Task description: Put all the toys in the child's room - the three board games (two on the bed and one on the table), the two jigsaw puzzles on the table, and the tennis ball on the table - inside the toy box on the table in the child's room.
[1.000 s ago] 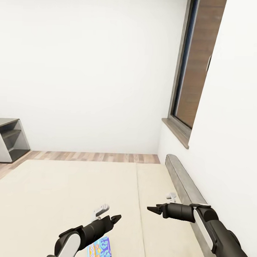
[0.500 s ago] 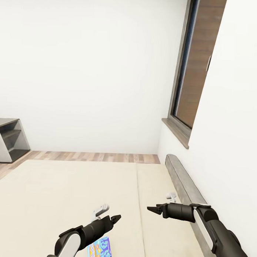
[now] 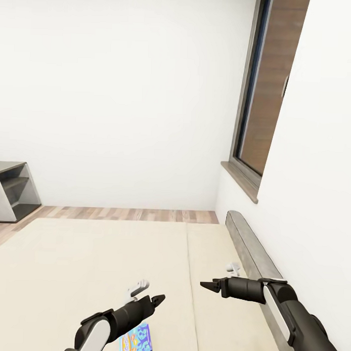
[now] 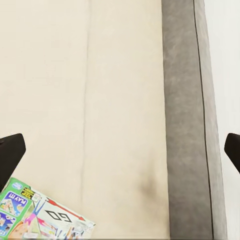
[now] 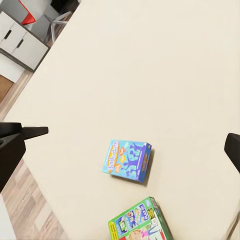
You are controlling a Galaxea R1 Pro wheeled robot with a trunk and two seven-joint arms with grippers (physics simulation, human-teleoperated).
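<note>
I am over the bed (image 3: 91, 263), a beige mattress with a dark grey headboard (image 3: 249, 249) along the right wall. A mostly blue board game (image 3: 137, 340) lies flat on the mattress just under my left gripper (image 3: 159, 299), which hovers open. In the right wrist view the blue board game (image 5: 127, 160) lies beside a green-white board game (image 5: 140, 223). A corner of that green-white board game (image 4: 42, 217) also appears in the left wrist view, near one finger (image 4: 10, 155). My right gripper (image 3: 207, 286) hangs open above the mattress, near the headboard, holding nothing.
A grey open shelf unit (image 3: 10, 190) stands on the wood-plank floor (image 3: 123, 214) beyond the bed's far left. A window with a dark frame (image 3: 259, 107) is set in the right wall. White drawer fronts (image 5: 20, 37) show past the mattress edge.
</note>
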